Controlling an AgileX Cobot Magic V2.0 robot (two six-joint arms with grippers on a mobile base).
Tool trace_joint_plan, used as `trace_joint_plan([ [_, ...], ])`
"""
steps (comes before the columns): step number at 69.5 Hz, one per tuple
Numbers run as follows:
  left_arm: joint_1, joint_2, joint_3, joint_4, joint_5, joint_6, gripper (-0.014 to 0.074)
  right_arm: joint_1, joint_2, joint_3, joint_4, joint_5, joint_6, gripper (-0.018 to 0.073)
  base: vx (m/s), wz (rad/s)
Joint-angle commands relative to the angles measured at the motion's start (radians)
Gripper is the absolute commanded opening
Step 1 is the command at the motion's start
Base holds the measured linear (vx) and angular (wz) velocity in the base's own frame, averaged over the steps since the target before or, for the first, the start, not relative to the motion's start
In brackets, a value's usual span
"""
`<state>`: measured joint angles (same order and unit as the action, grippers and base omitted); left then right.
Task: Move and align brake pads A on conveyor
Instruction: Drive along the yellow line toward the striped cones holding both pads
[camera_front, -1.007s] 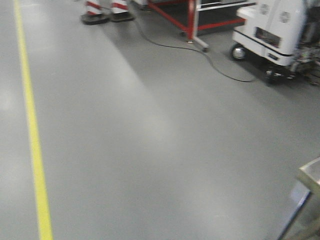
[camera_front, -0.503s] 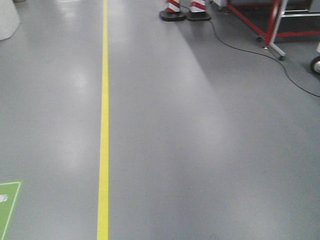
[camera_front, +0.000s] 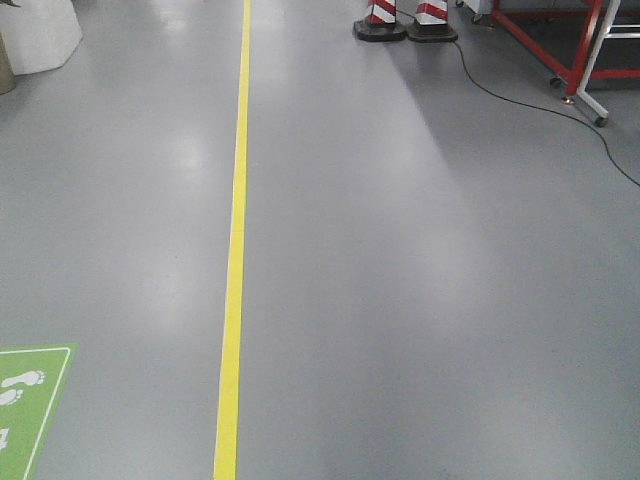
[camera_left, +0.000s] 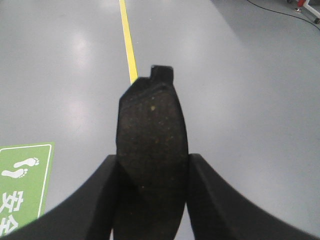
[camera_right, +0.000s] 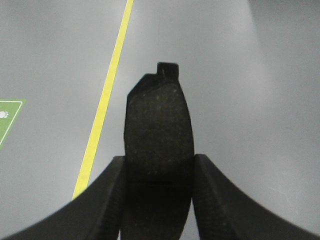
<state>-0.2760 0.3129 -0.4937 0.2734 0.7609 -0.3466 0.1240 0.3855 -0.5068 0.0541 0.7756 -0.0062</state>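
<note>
- The grey floor (camera_front: 420, 300) fills every view. It lies well below and beyond both sets of fingers, so I judge this a carrying phase, with the base travelling and not yet at a workstation.
- The conveyor is not in view in any picture, so the aligning step is not yet possible.
- The yellow line (camera_front: 233, 300) runs away ahead, beyond the fingertips and slightly to their left in both wrist views.
- A red frame (camera_front: 560, 40), a black cable (camera_front: 520, 100) and 2 striped cone bases (camera_front: 405, 22) sit far ahead and to the right.
- The green floor sign (camera_left: 22, 185) lies left of the left fingers. It shows white footprints and white Chinese characters, cut by the frame edge and too partial to read.
- The left gripper (camera_left: 153, 165) is closed to pad width, pinching the left brake pad (camera_left: 150, 115) by its long edges.
- The right gripper (camera_right: 158, 165) clamps the right brake pad (camera_right: 157, 110) the same way.
- Each pad juts forward past the fingertips, notched tab outermost, probably so it can be laid flat on the belt.
- No brand or marking is legible on either pad.
</note>
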Motion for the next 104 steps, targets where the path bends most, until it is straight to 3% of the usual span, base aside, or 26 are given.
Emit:
trace_joint_plan([
  [1, 0.0, 0.008, -0.028, 0.013, -0.072, -0.002, -0.0006, -0.005, 0.006, -0.028, -0.005, -0.082, -0.008, -0.0004, 0.03, -0.01],
  [63, 0.0, 0.008, -0.028, 0.013, -0.065, -0.002, -0.0006, -0.005, 0.006, -0.028, -0.005, -0.081, -0.008, -0.0004, 0.09, 0.06],
  [104, 0.0, 0.008, -0.028, 0.013, -0.065, -0.002, -0.0006, -0.005, 0.006, -0.028, -0.005, -0.081, -0.008, -0.0004, 0.33, 0.07],
])
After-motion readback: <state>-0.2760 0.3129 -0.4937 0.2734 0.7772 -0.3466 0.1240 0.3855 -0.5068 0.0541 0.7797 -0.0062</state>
